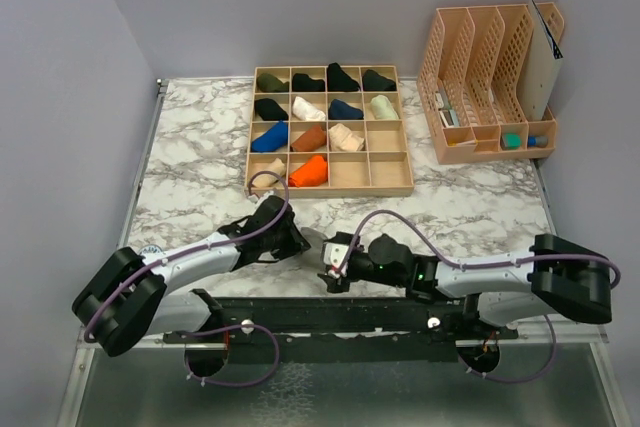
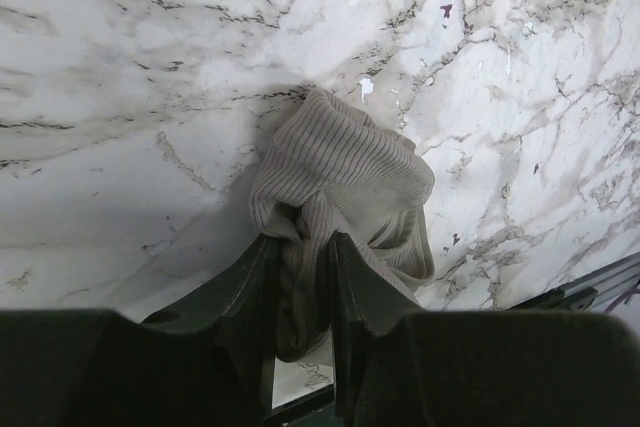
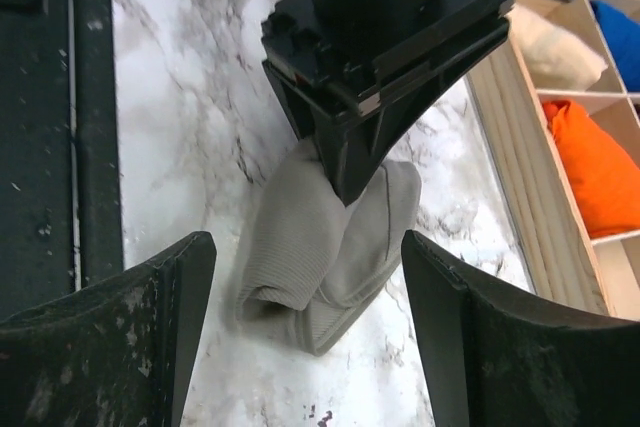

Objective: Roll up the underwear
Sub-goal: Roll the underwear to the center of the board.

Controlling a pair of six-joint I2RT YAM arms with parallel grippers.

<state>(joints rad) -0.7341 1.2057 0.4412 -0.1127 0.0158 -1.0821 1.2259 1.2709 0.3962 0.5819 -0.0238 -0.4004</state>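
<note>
Left tool (image 2: 305, 247) clamps beige underwear (image 2: 340, 177), apparently half-rolled, on table (image 2: 120, 97); right tool (image 3: 305, 257) spread wide.

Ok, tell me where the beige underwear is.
Left wrist view: the beige underwear lies on the marble table, pinched in the left claw, near the centre and just short of the wooden tray.

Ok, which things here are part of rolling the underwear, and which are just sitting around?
In the job: beige underwear, pinched by the left gripper; right gripper, open, facing it.
Lying about: wooden compartment tray with rolled garments; peach file organizer.
</note>
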